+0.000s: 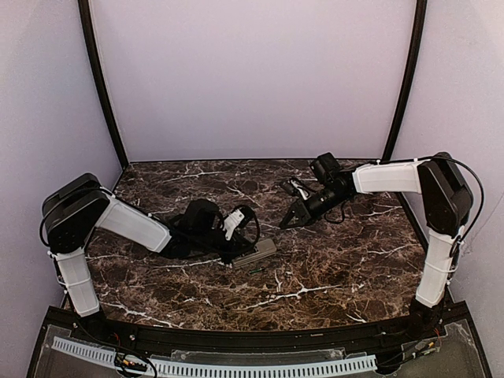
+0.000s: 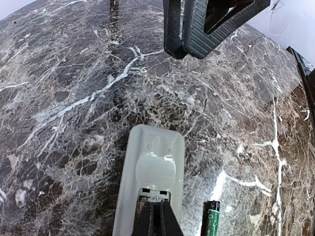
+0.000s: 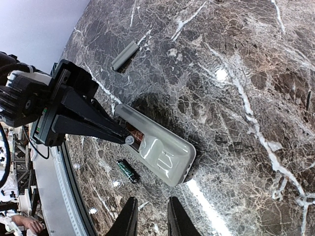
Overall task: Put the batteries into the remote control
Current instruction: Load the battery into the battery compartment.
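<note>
**L pincer (image 2: 156, 209) shut at remote control (image 2: 153, 167) bay**

Remote control lies back-up on tabletop (image 2: 74, 98), bottom centre of L wrist view. I've got L pincer closed, tips in the open bay. One battery (image 2: 212, 220) just right of it. R pincer (image 3: 150, 219) slightly open, empty.

Tabletop (image 1: 331, 276): dark brown marble pattern, white-veined, filled mid-frame. Backdrop wall (image 1: 252, 71): lavender, upper frame. Left pole (image 1: 101, 79), right pole (image 1: 405, 79): black, flanked it. Small grey flat piece (image 3: 124, 55): lay upper left.
</note>
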Robot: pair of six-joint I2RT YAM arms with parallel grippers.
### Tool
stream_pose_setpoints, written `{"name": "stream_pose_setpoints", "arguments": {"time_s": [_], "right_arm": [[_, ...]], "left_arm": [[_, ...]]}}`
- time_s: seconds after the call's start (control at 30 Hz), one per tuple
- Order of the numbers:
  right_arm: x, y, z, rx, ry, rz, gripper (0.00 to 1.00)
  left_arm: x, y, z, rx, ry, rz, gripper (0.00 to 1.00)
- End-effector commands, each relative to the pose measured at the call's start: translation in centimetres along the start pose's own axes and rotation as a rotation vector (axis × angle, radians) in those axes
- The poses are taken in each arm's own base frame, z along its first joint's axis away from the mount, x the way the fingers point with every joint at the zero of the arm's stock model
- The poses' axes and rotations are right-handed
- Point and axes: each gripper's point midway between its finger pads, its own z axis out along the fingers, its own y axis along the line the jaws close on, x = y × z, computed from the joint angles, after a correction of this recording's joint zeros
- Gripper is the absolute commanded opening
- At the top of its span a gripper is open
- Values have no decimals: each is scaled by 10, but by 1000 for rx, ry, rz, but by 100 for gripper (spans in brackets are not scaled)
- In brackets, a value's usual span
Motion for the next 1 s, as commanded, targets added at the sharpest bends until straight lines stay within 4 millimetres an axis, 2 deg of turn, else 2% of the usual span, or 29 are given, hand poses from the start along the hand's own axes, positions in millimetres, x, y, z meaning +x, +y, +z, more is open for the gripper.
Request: {"name": "stream_pose_setpoints", "arguments": {"time_s": [0.0, 0.53, 0.97], "right_arm": [[4, -4, 3, -8, 13, 6, 21], [3, -4, 2, -3, 12, 2, 21], [1, -4, 2, -3, 12, 3, 22]], "left_arm": [[14, 0, 1, 17, 19, 3, 4], [26, -1, 0, 22, 51, -17, 6], [25, -2, -3, 16, 58, -25, 18]]}}
